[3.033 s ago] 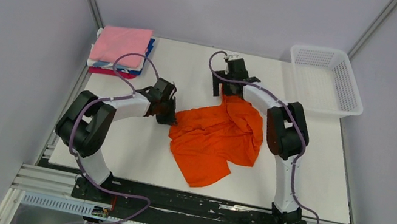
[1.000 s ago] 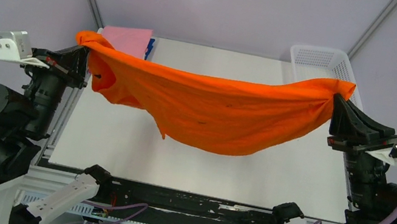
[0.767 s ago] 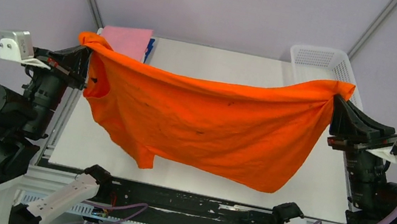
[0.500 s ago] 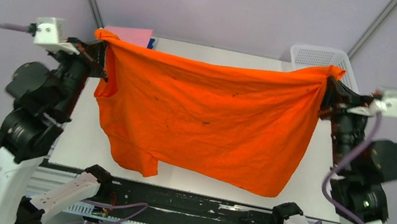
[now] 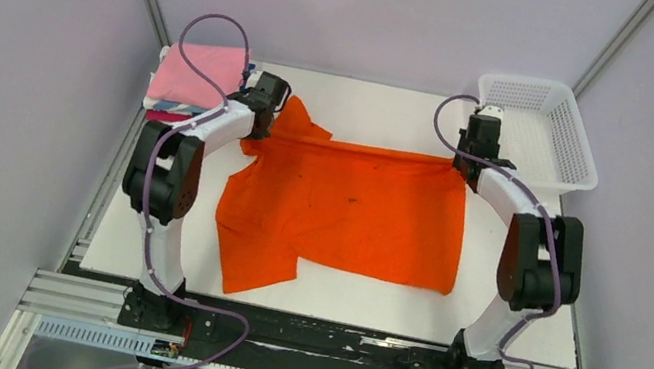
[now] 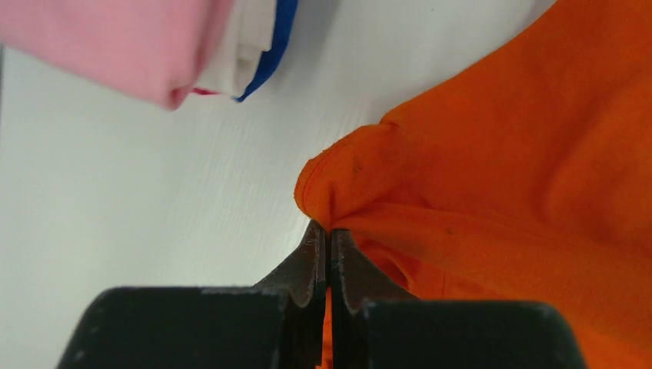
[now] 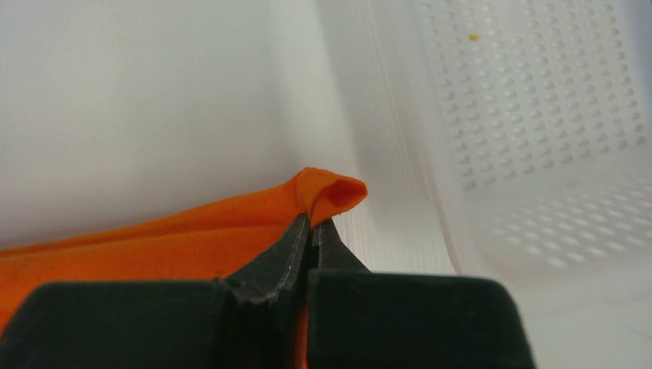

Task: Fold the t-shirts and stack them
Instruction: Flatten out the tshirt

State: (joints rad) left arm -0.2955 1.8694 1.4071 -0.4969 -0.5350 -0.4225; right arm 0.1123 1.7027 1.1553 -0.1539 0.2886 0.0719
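An orange t-shirt (image 5: pixel 349 209) lies spread partly on the white table (image 5: pixel 378 102), one sleeve trailing toward the front left. My left gripper (image 5: pixel 268 103) is shut on the shirt's far left corner; in the left wrist view a bunched orange fold (image 6: pixel 346 177) sticks out above the shut left gripper (image 6: pixel 329 231). At the far right corner my right gripper (image 5: pixel 472 154) is shut on the cloth, and a small orange loop (image 7: pixel 330 192) pokes past the closed right gripper (image 7: pixel 311 223). A folded stack with a pink t-shirt (image 5: pixel 195 75) on top sits at the far left.
A white mesh basket (image 5: pixel 555 133) stands at the back right, close beside the right gripper; its wall (image 7: pixel 538 115) fills the right side of the right wrist view. The folded stack's pink, white and blue edges (image 6: pixel 231 54) lie just left of the left gripper.
Both arms have come down from holding the shirt stretched in the air. The orange shirt now lies partly on the table, its far corners still gripped.
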